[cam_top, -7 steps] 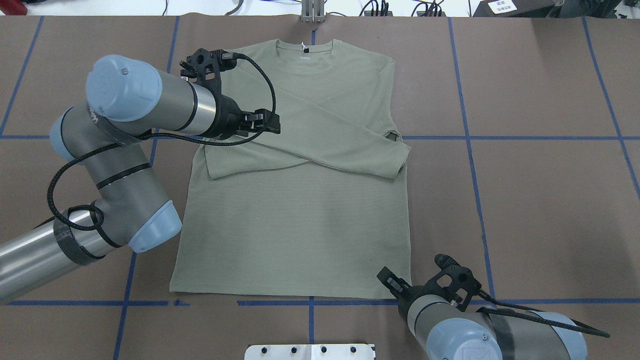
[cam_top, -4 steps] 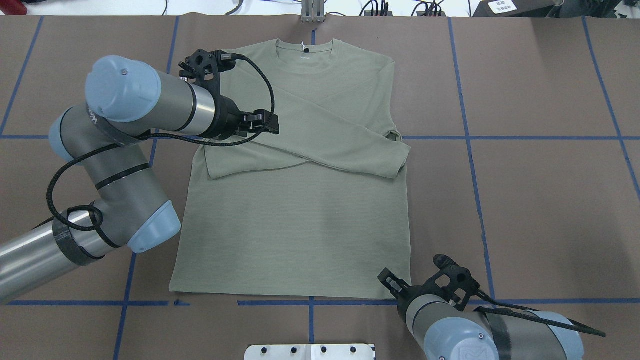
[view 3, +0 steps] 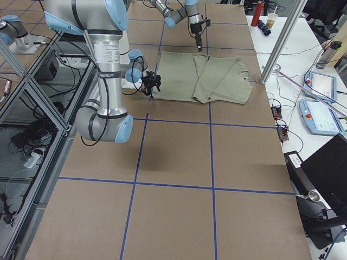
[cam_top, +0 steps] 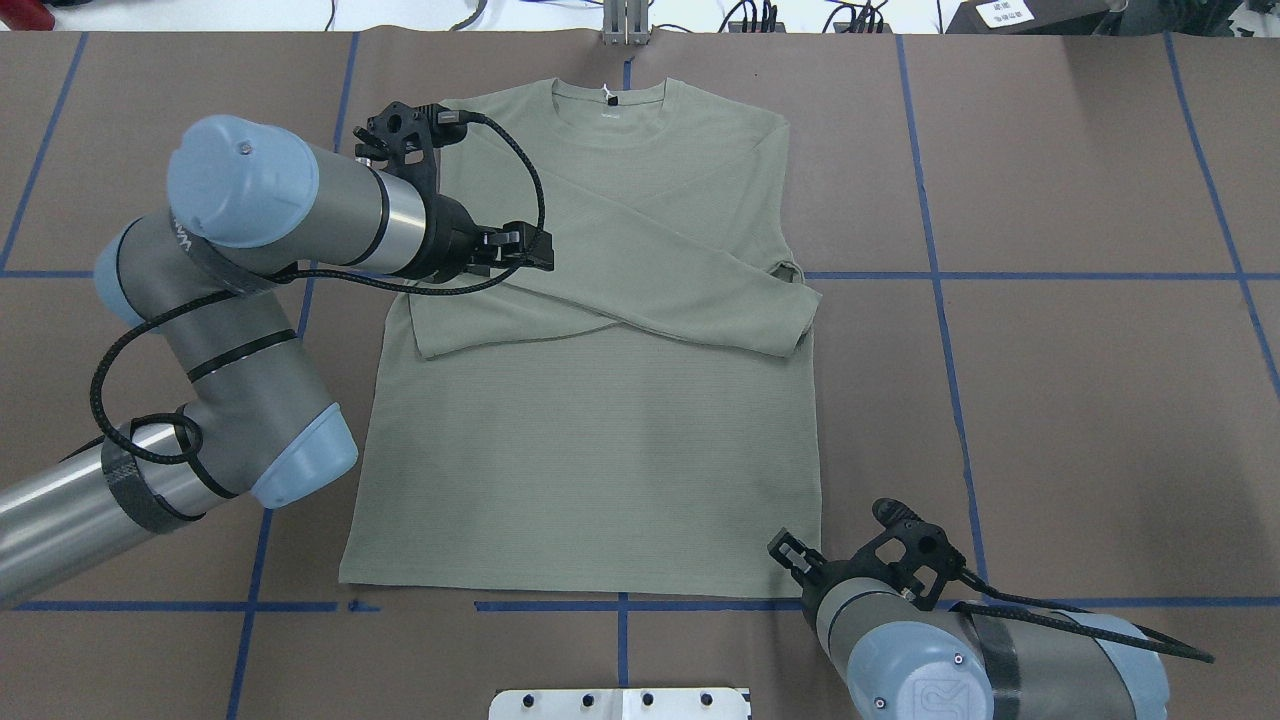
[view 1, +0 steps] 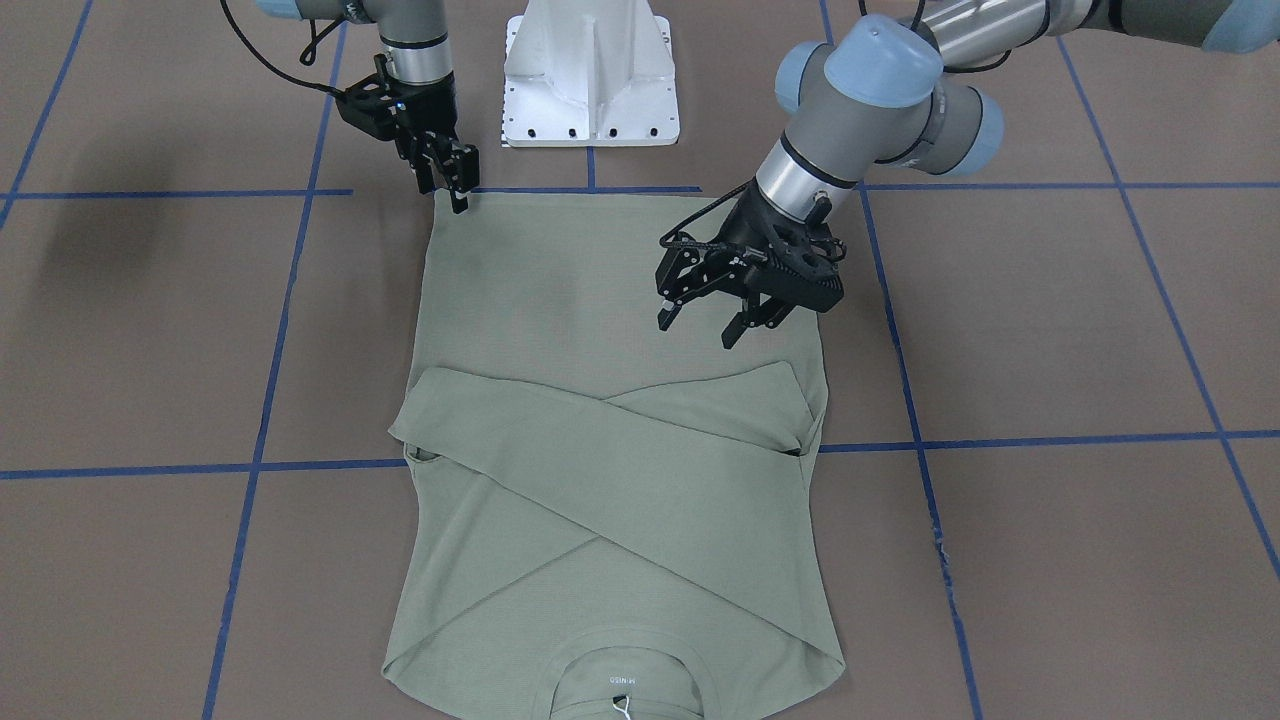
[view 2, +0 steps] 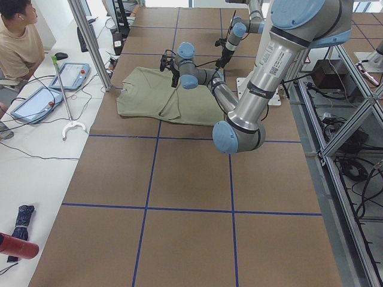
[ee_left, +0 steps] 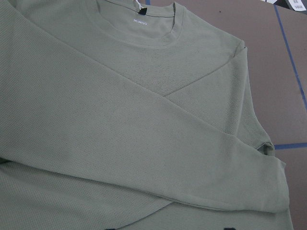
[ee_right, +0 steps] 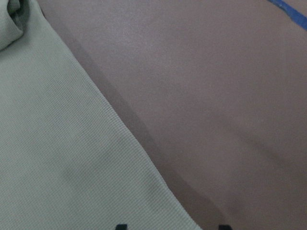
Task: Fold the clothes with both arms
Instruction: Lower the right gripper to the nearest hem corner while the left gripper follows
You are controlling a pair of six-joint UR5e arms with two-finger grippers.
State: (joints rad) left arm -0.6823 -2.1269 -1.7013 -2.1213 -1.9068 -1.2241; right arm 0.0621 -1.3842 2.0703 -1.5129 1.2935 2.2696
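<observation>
You have the shirt (cam_top: pixel 590 450) lying flat on the bench (cam_top: pixel 1050 400), its 2 sleeves crossed over the chest. Your left end effector (view 1: pixel 697 328) hovers above it, fingers spread wide. Your right end effector (view 1: pixel 443 197) stands parted at the hem corner.

You have the pale sage-green long-sleeved knit shirt (cam_top: pixel 600 460) lying flat at the middle of the brown, blue-taped table (cam_top: pixel 1080 420), collar toward the far edge and hem toward the robot's edge. Its sleeves cross on the chest, and the one that ends on the robot's right lies on top. The black two-finger left gripper (view 1: pixel 696 332) hangs above the shirt's left half. The right gripper (view 1: pixel 455 195) is at the hem's right corner. The white pedestal base (view 1: pixel 590 75) stands mid-edge on the robot's side, near the hem.
</observation>
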